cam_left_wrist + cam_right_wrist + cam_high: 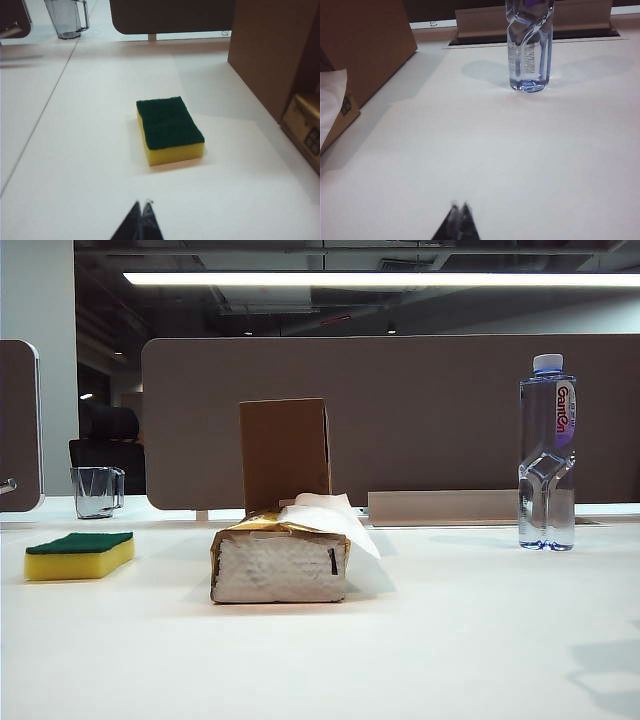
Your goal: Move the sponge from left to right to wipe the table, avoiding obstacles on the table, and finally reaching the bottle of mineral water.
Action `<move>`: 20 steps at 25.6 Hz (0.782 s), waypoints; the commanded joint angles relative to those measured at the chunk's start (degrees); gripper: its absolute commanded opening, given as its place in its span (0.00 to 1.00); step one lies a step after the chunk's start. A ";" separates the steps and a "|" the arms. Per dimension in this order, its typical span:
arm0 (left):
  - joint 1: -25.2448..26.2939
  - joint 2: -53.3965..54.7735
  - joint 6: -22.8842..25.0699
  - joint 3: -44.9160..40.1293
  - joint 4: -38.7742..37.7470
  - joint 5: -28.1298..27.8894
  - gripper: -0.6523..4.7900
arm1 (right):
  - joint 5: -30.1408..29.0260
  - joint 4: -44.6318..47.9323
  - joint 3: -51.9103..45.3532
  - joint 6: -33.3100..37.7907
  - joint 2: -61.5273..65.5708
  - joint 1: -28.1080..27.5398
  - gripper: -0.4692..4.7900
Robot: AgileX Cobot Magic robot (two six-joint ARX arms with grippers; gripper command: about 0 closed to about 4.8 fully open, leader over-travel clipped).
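On the far left of the surface (320,660) the sponge (79,554) lies green side up, straight ahead of my closed, empty left fingers (141,222), long axis running away from them. Tissue pack (280,560) and box (285,454) block mid-surface; my right fingers (459,222), closed and empty, face the bottle (547,452).

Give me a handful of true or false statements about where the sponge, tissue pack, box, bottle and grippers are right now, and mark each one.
1. The sponge lies green side up. True.
2. The left gripper holds the sponge. False: it is shut, empty, short of it.
3. The bottle of mineral water lies on its side. False: it stands upright.
4. The cardboard box stands behind the tissue pack. True.
5. The right gripper is shut. True.
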 commanded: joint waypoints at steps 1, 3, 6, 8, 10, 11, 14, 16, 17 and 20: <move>-0.02 0.04 -7.80 0.26 2.80 1.07 0.11 | -0.04 0.81 -0.02 0.11 -0.15 -0.02 0.08; -0.02 0.04 -8.22 0.81 2.97 1.27 0.12 | -0.04 0.79 -0.02 0.11 -0.15 -0.02 0.08; -0.02 0.04 -8.22 2.10 2.82 2.14 0.24 | -0.07 0.85 -0.02 0.13 -0.15 0.00 0.08; -0.02 0.04 -8.22 3.13 2.82 2.43 0.32 | -0.09 0.92 0.02 0.13 -0.15 0.00 0.08; -0.02 0.04 -8.24 4.17 2.86 3.43 0.40 | -0.09 1.16 0.07 0.13 -0.15 0.00 0.08; -0.02 0.04 -8.35 4.66 2.89 3.67 0.43 | -0.11 1.27 0.11 0.15 -0.15 0.00 0.09; -0.02 0.04 -9.70 6.14 2.82 5.20 0.46 | -0.26 1.27 0.72 0.20 -0.15 0.00 0.09; -0.02 0.04 -10.97 7.78 2.12 6.67 0.46 | -0.26 1.31 1.51 0.85 -0.15 0.00 0.09; -0.02 0.07 -11.61 8.39 1.31 6.73 0.46 | -0.28 1.33 1.86 1.62 -0.15 0.00 0.09; -0.02 0.09 -13.18 10.93 -2.19 7.28 0.48 | -0.33 1.31 3.02 3.19 -0.15 0.00 0.13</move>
